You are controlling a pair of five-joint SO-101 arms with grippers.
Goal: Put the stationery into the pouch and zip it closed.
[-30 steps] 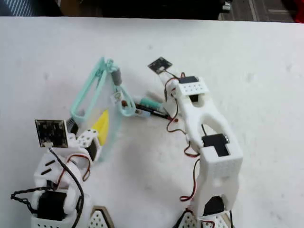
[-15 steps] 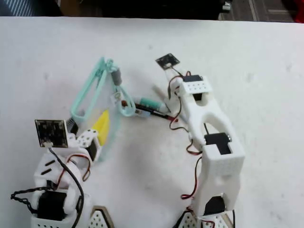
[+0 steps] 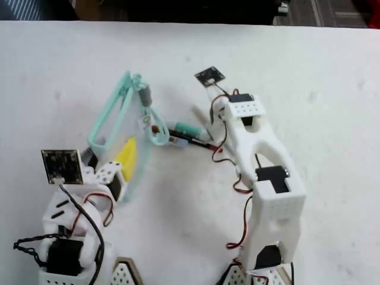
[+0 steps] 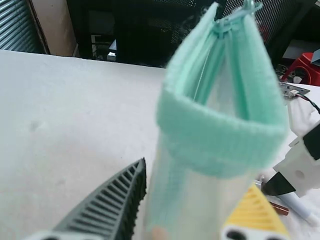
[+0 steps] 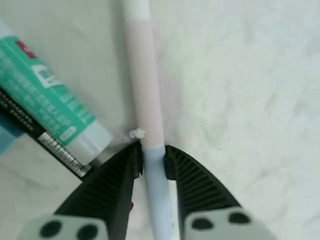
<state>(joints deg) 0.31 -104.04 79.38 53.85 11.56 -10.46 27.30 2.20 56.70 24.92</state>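
Right pincer (image 5: pixel 152 155) squeezes one end of the pen (image 5: pixel 144 95), which sticks straight out ahead of it, near the pouch (image 3: pixel 108 113) that the left pincer (image 4: pixel 197 190) holds.

Nothing clear enough to read. Rows of tiny white print and a small red mark on the green tube (image 5: pixel 47 95), at the upper left of the right wrist view (too blurry to make out). Thin white stripes, like a bar code, on the black strip (image 5: pixel 62 152) just beside it.
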